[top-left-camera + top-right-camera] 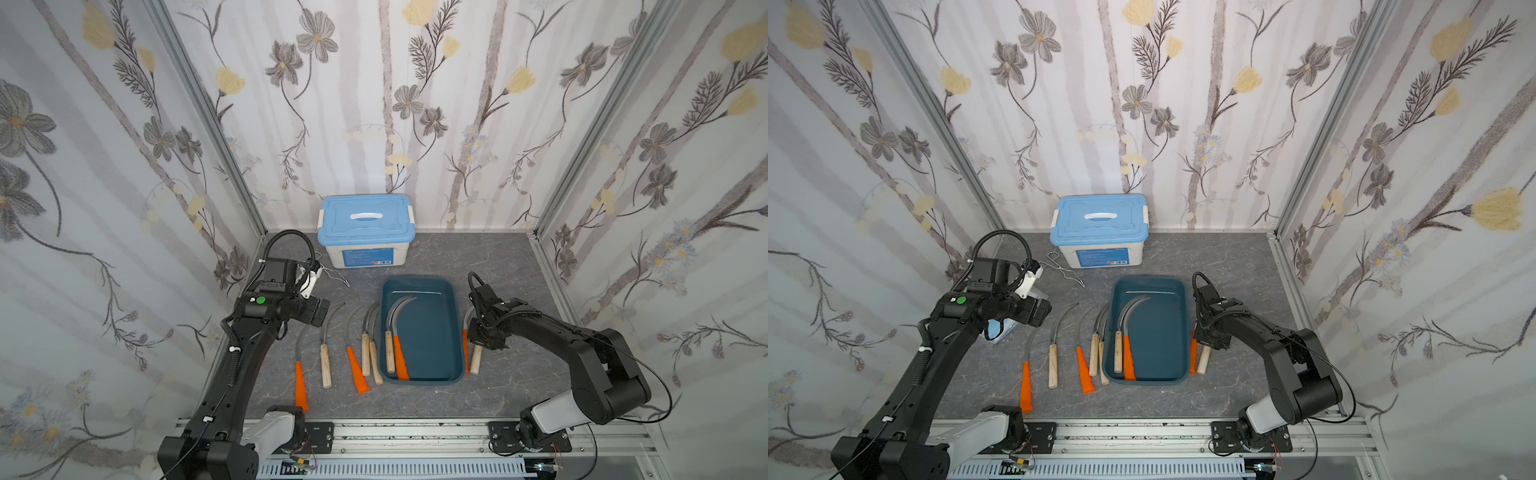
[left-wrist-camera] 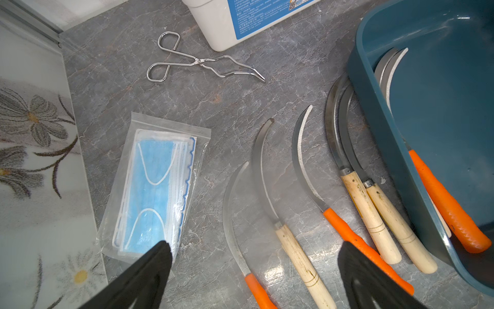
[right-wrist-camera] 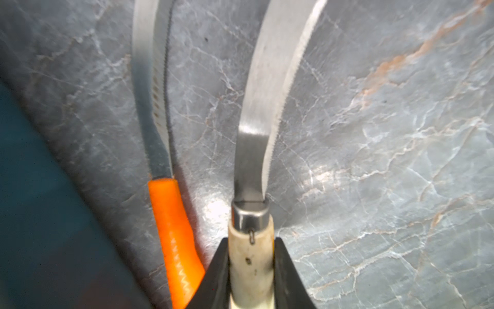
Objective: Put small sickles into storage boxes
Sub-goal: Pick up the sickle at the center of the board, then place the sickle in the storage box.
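A robotics test booth rather than a home, despite the flowered wallpaper [image 1: 104, 166]: the papered panels at 9, 12 and 3 o'clock sit in bare aluminium posts [image 1: 210, 124] and close in a grey marble-print tabletop [image 1: 490, 257]. At 6 o'clock an aluminium rail [image 1: 415, 432] carries two black robot arms, the left arm [image 1: 235, 374] bolted at 7 o'clock and the right arm [image 1: 582, 345] at 5 o'clock, beside a slotted cable duct [image 1: 395, 468]
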Robot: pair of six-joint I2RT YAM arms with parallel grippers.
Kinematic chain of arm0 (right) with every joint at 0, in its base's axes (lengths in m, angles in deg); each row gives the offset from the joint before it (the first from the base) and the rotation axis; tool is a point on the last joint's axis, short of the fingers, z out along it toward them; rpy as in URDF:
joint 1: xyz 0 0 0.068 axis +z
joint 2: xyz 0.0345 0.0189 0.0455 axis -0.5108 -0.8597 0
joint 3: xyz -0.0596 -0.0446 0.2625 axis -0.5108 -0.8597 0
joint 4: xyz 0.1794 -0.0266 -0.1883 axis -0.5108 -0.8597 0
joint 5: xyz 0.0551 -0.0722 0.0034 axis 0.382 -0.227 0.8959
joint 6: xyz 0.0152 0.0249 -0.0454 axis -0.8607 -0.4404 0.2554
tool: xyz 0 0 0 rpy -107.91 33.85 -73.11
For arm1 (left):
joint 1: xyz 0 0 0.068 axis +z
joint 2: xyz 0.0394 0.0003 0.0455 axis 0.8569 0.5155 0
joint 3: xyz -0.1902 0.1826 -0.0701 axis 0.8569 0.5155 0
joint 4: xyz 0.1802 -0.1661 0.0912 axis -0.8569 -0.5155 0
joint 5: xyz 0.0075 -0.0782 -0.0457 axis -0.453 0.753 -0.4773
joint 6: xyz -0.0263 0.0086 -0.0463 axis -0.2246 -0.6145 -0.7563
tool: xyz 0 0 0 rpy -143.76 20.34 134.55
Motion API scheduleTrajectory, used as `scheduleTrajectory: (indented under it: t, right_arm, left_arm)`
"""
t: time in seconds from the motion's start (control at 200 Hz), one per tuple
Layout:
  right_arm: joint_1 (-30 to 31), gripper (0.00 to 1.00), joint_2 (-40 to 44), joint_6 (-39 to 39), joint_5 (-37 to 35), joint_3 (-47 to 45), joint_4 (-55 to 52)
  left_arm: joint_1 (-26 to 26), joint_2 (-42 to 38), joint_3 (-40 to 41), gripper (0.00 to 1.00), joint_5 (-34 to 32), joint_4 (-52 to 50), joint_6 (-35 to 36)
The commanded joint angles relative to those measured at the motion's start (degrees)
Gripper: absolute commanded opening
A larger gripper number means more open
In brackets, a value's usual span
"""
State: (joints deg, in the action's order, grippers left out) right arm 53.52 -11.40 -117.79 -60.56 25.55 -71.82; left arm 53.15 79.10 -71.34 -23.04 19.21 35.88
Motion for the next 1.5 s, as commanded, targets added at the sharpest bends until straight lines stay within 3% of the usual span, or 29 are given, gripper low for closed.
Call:
scheduleTrajectory:
  t: [0.0, 0.62, 1.494]
  right_arm:
    - [0.02, 0.16, 0.98, -0.69, -1.71, 0.76, -0.04]
    - [-0.05, 0.16, 8.41, -1.66, -4.59, 2.76, -4.24]
    - [0.86, 0.16, 11.22, -0.27, -5.20, 15.89, -9.95]
  left_arm:
    - [0.02, 0.11, -0.43, 1.00, 0.42, 0.92, 0.76]
    - [0.02, 2.01, -1.94, 1.00, 2.00, 0.88, 1.04]
    - [0.02, 2.48, -1.84, 1.00, 2.28, 1.20, 0.50]
